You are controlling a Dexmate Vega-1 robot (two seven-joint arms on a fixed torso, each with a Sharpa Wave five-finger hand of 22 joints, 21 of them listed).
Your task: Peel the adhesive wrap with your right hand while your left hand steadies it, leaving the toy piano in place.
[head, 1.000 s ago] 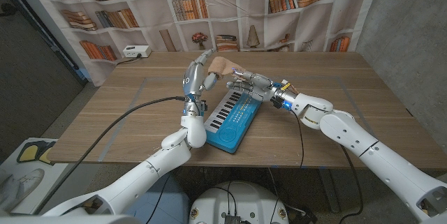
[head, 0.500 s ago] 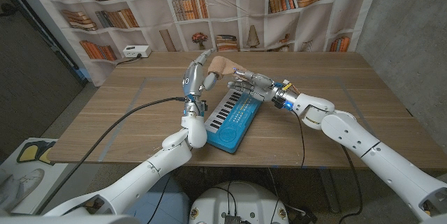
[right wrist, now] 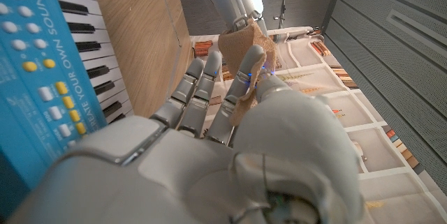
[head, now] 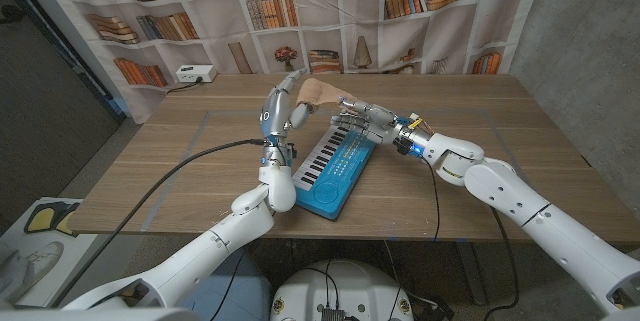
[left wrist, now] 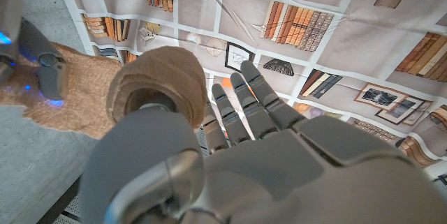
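Observation:
My left hand (head: 280, 111) is raised above the table and holds a tan roll of adhesive wrap (head: 316, 91). In the left wrist view the roll (left wrist: 157, 88) sits between that hand's (left wrist: 279, 154) thumb and fingers. A peeled strip (left wrist: 63, 105) runs from the roll to my right hand (head: 360, 118), which pinches its loose end (right wrist: 246, 67) between thumb and fingers. The blue toy piano (head: 335, 166) lies on the table under and just in front of both hands. Its keys and buttons (right wrist: 49, 77) show beside my right hand (right wrist: 209, 147).
The wooden table (head: 500, 141) spreads wide on both sides of the piano. A black cable (head: 170, 176) runs along my left arm over the table's left part. A bookshelf backdrop (head: 300, 11) hangs behind the far edge, with a white box (head: 195, 74) at the back left.
My right hand has shifted slightly to the right, away from the roll, with the strip's end in its fingers. The left hand and the piano have stayed put.

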